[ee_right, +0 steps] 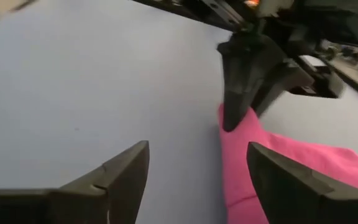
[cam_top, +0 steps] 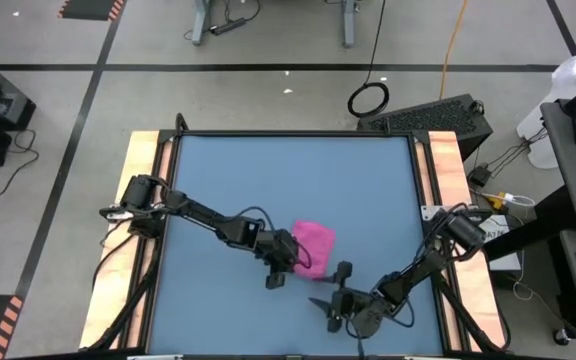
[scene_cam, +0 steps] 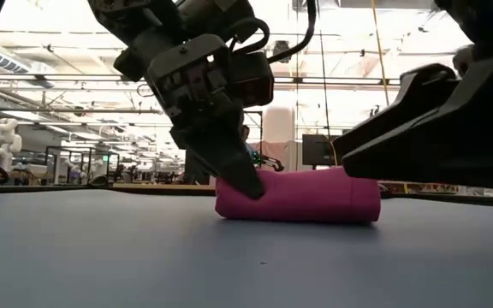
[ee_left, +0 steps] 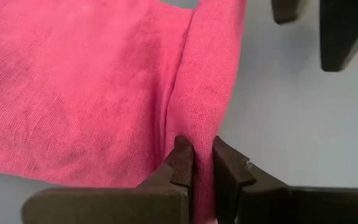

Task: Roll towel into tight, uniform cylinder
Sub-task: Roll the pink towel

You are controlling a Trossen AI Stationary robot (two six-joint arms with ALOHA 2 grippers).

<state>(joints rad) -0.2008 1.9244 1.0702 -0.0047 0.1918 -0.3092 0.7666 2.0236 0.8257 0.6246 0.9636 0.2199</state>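
The magenta-pink towel (cam_top: 315,244) lies on the blue table, near the middle toward the near edge. In the left wrist view one side of it is a raised roll (ee_left: 211,74) and the rest (ee_left: 73,93) lies flat. The low view shows it as a short roll (scene_cam: 302,197). My left gripper (cam_top: 290,262) is shut on the roll's end. My right gripper (cam_top: 330,286) is open and empty, low over the table just near-right of the towel. Its fingers (ee_right: 126,171) point at the towel (ee_right: 260,168). My left gripper pinches the end of the towel's rolled side (ee_left: 204,134) between its two fingers (ee_left: 182,155). The fingers slant down (scene_cam: 245,180) from the table's left and lie along the roll. The towel rests on the table, with the flat part beside the fingers.
The blue tabletop (cam_top: 268,180) has free room at the far side and on the left. Wooden side rails (cam_top: 143,170) border it on the left and right. My right arm (cam_top: 418,265) reaches in from the right edge.
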